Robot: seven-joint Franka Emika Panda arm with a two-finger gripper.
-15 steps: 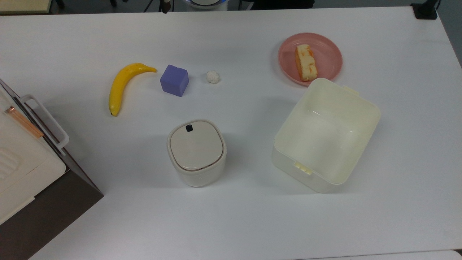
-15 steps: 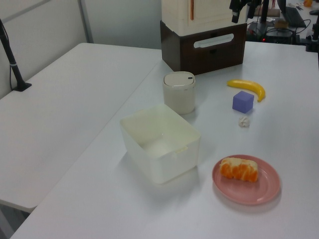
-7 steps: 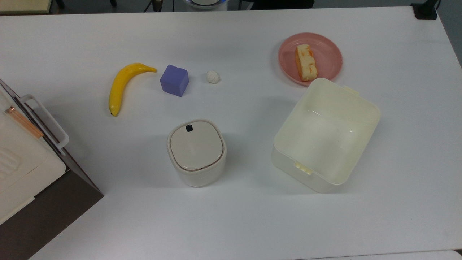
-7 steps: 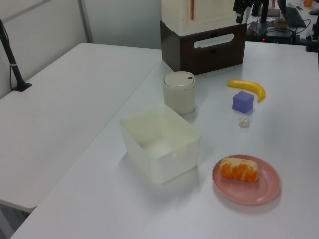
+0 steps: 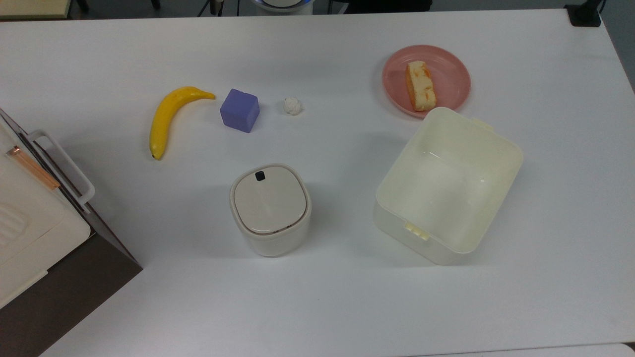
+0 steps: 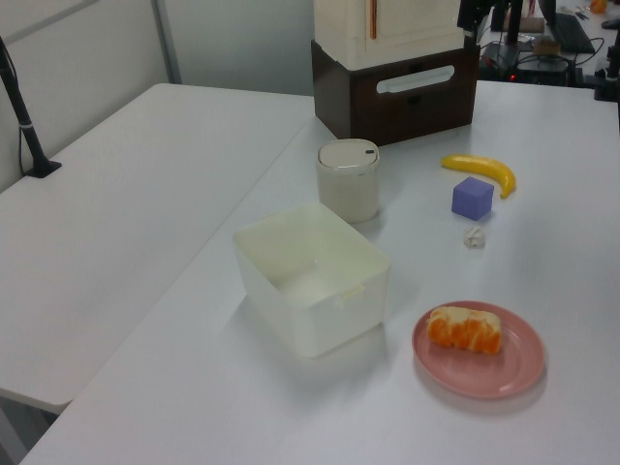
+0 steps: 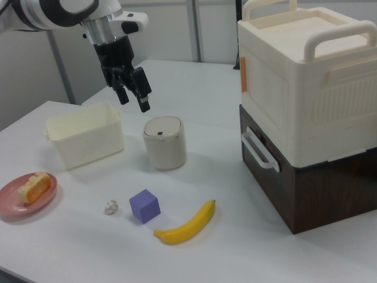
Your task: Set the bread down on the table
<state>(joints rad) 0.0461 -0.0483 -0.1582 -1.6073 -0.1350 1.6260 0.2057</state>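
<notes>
The bread (image 5: pixel 421 86), a pale-yellow slice with orange patches, lies on a round pink plate (image 5: pixel 454 74) at the far right of the white table (image 5: pixel 347 307) in the top view. The left view shows the bread (image 6: pixel 466 329) on the plate (image 6: pixel 513 370) near the front, and the right view shows the bread (image 7: pixel 34 187) at the far left. My gripper (image 7: pixel 135 104) hangs open and empty in the air beyond the table edge on the side of the banana and the cube, well away from the bread.
An open cream box (image 5: pixel 397 223) stands right beside the plate. A lidded cream canister (image 5: pixel 270 208) sits mid-table. A banana (image 5: pixel 166 119), a purple cube (image 5: pixel 239 110) and a small white ball (image 5: pixel 292 105) lie in a row. Large stacked containers (image 7: pixel 306 106) occupy one table corner.
The dark gripper part at the top edge of the top view has shifted left. The bread, the plate and the other objects have not moved.
</notes>
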